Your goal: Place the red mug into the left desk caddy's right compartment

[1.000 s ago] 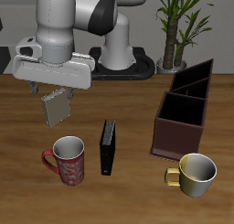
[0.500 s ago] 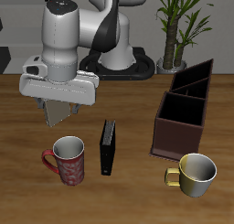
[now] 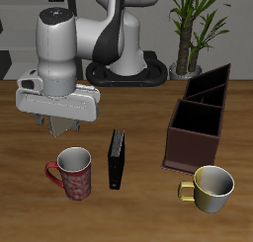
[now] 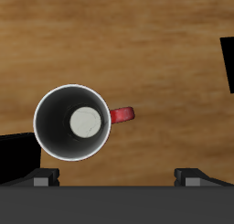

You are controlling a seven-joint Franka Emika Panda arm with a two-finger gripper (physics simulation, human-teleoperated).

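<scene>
The red mug stands upright on the table near the front edge, dark red with pale speckles, its handle pointing away from the black book. In the wrist view the red mug shows from straight above, with a grey inside and its red handle. My gripper hangs open and empty just above and slightly behind the mug; its fingertips stand wide apart. The left desk caddy is a dark brown divided box across the table, far from the gripper. I cannot tell which slot is its right compartment.
A thin black book stands upright close beside the red mug, also in the wrist view. A cream-yellow mug sits in front of the caddy. A potted plant stands at the back. A dark shape shows at the wrist view's edge.
My gripper has come down toward the red mug and turned about its axis, shifting slightly toward the table's front edge. The mug, book and caddy have not moved.
</scene>
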